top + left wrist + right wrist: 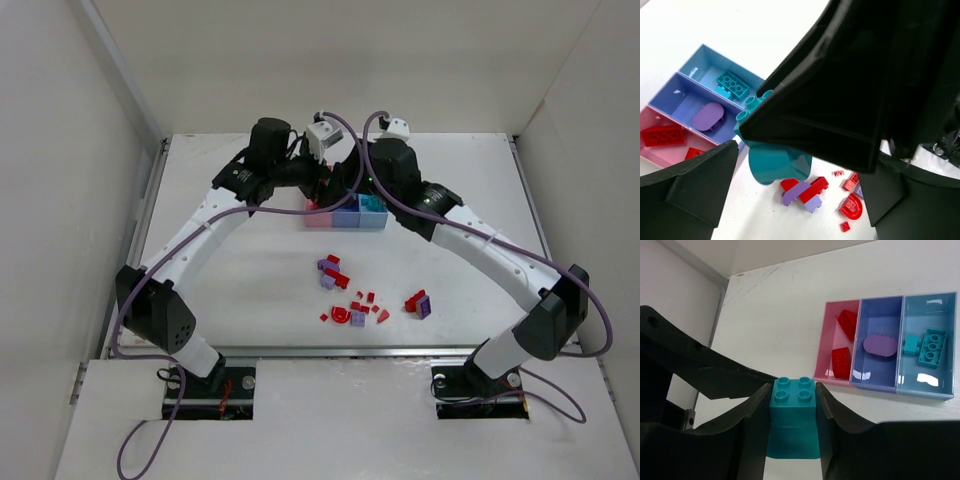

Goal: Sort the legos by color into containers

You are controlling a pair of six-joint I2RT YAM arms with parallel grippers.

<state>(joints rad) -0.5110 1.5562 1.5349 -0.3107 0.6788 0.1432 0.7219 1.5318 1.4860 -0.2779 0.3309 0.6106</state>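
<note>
My right gripper (792, 402) is shut on a teal brick (792, 395) with four studs, held above the table short of the containers. The pink bin (821, 347) holds two red bricks, the purple-blue bin (876, 372) a lilac oval piece, and the light blue bin (925, 375) two teal pieces. In the left wrist view the same teal brick (771, 162) hangs from the right arm's black fingers (830, 115). My left gripper (802, 172) is open and empty just beside it. Loose legos (355, 300) lie nearer the arm bases.
The joined containers (345, 222) sit mid-table under both wrists. Loose pieces include a crossed red and lilac stack (807, 192), a red arch (852, 207) and a red-and-purple pair (418, 303). White walls enclose the table on three sides.
</note>
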